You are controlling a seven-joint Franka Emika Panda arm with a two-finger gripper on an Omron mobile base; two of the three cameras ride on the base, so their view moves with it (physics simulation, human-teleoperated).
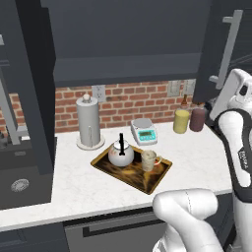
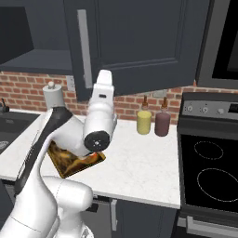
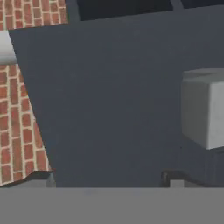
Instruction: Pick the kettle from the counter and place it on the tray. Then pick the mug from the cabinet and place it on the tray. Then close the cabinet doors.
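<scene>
Dark fingertips (image 3: 175,178) showed at the bottom of the hand view, set wide apart with nothing between them, so we judged the gripper (image 3: 109,179) spread and empty. It faced the flat charcoal panel of the right cabinet door (image 3: 113,96), very close, with the pale grey block of the bar handle's mount (image 3: 203,109) at the right of that view. We could not tell whether the fingers touched the panel.

Outward from there, the door (image 2: 139,42) hung ajar over the counter (image 1: 197,162), its silver bar handle (image 2: 83,46) upright just above the robot's hand in the right base view. The other door (image 1: 29,98) stood swung out at the left.

On the counter lay the tray (image 1: 157,179), with the kettle (image 1: 121,153) and the mug (image 1: 148,160) both standing on it, side by side, so we judged only the doors remained.

We expected the door to be rigid and hinged, light to swing and not fragile, though its smooth face could let the fingers slide. We thought a flat push on the panel near the handle edge, far from the hinge, would serve best; the bar itself offered a firmer hold.
</scene>
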